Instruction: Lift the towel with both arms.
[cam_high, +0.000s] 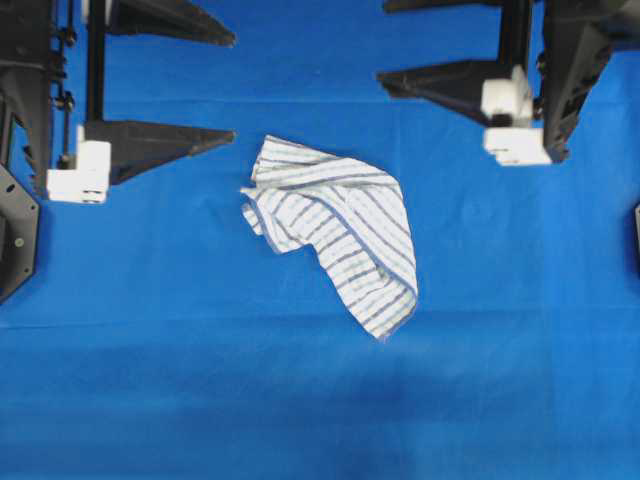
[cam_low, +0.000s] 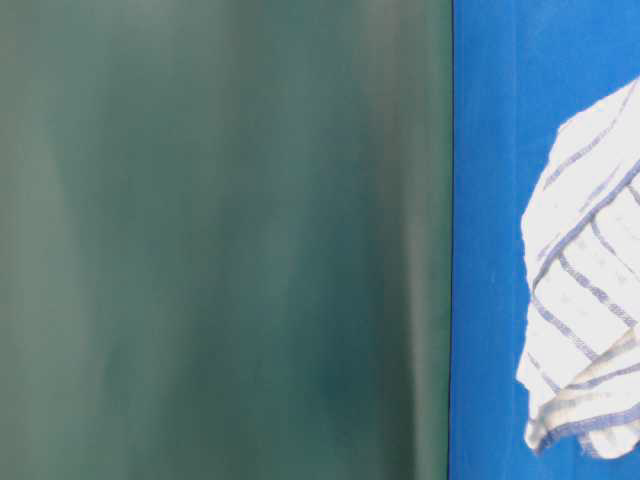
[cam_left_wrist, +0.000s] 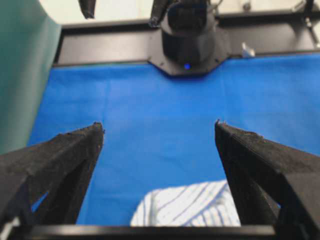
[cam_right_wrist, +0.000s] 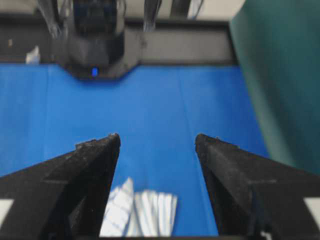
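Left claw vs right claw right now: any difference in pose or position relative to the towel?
The left claw points right from the left edge; the right claw points left from the right edge, mirrored. The left claw's lower finger tip sits nearer the towel than any right claw finger. Shared: both stand wide open, empty, not touching the towel, which lies crumpled on the blue sheet.

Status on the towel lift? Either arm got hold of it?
Done: nothing visible; the towel lies crumpled on the blue sheet. In hand: the left gripper and right gripper are both open, empty and clear of the cloth on either side. Left: both must close in on the towel, grip it and raise it together.
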